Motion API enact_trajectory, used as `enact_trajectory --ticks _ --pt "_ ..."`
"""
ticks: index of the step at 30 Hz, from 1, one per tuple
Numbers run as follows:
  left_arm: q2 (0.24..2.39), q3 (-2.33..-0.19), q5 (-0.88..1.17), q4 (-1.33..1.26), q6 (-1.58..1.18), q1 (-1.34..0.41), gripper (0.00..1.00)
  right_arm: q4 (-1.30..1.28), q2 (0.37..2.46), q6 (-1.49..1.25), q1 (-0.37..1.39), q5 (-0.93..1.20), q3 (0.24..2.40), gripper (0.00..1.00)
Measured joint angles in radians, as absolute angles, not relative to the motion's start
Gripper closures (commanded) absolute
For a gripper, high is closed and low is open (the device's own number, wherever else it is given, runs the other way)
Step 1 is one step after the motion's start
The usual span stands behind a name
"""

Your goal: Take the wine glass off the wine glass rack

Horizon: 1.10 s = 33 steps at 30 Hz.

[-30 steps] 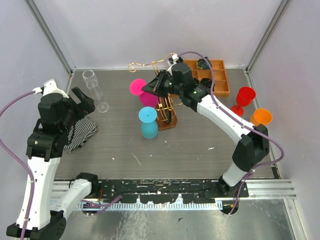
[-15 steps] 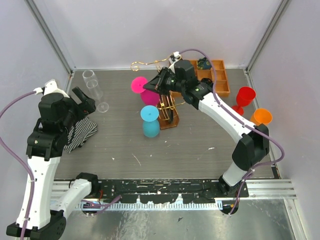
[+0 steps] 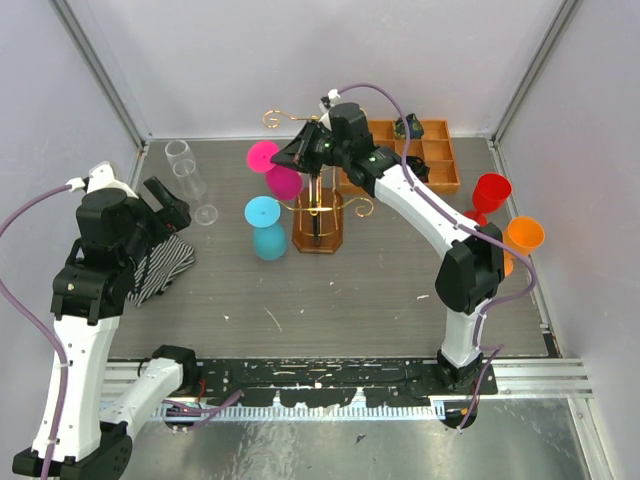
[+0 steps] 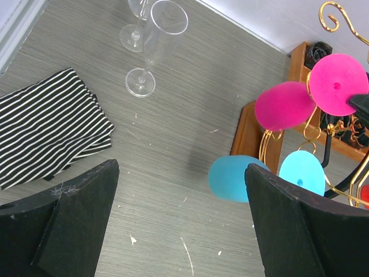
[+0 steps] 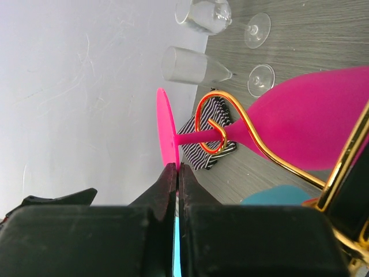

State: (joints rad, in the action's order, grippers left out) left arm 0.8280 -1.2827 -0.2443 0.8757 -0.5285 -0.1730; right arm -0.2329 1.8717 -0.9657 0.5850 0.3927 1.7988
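The wine glass rack (image 3: 318, 232), gold wire on a brown wooden base, stands mid-table. A pink wine glass (image 3: 284, 182) hangs bowl-down from one scroll arm, and its stem passes through the gold hook (image 5: 211, 130). My right gripper (image 3: 292, 157) is shut on the rim of the pink foot (image 5: 166, 134), up beside the rack's top. A blue wine glass (image 3: 267, 241) hangs lower on the left side. My left gripper (image 4: 181, 168) is open with nothing between its fingers, well left of the rack above the table.
Two clear flutes (image 3: 186, 166) stand at the back left, with a striped cloth (image 3: 160, 266) nearer my left arm. An orange-brown compartment tray (image 3: 442, 172) sits behind the rack. A red glass (image 3: 491, 192) and an orange glass (image 3: 523, 235) stand at the right.
My right gripper moved left while pinching the pink foot. The rack and both hanging glasses shifted left with it. The rack now stands squarer to the top camera. The left arm is still.
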Motion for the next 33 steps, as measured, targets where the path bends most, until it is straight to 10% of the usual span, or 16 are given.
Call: enact_trajectory --ticks 33 --pt "0.825 -1.261 -0.241 0.881 -0.532 -0.173 0.02 -0.494 2.06 -0.871 0.582 0.432 2.133 0.99"
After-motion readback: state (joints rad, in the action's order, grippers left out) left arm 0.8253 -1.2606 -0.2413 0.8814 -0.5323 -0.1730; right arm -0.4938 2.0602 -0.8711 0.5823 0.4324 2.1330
